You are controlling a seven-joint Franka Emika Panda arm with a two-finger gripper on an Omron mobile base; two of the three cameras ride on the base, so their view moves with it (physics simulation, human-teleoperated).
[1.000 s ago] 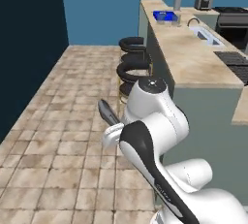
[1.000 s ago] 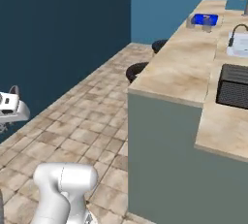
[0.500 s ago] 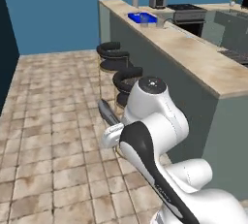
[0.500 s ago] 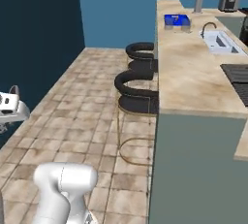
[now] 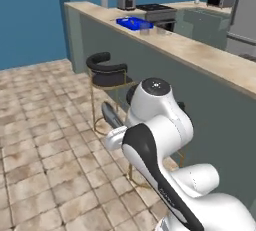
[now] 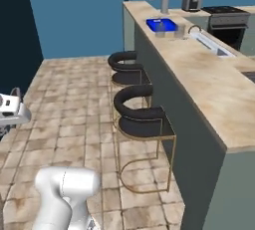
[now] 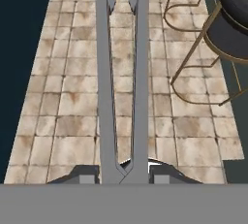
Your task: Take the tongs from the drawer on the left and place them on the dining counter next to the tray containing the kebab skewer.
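Between hand-view jaws, tongs (image 7: 121, 72); base views: tray (image 6: 161, 24).

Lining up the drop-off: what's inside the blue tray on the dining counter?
The tray sits far down the dining counter. Its blue rim and floor show, but its contents are too small to make out. Two small objects beside it partly cover its near edge.

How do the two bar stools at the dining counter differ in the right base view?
The near stool sits lower in the picture and looks larger; the far stool is farther along the dining counter, toward the blue tray. The near stool's gold legs show almost whole; the far stool's legs are mostly hidden behind the near one. Both have black curved backs and seats on thin gold frames, standing upright on the tiled floor beside the counter wall.
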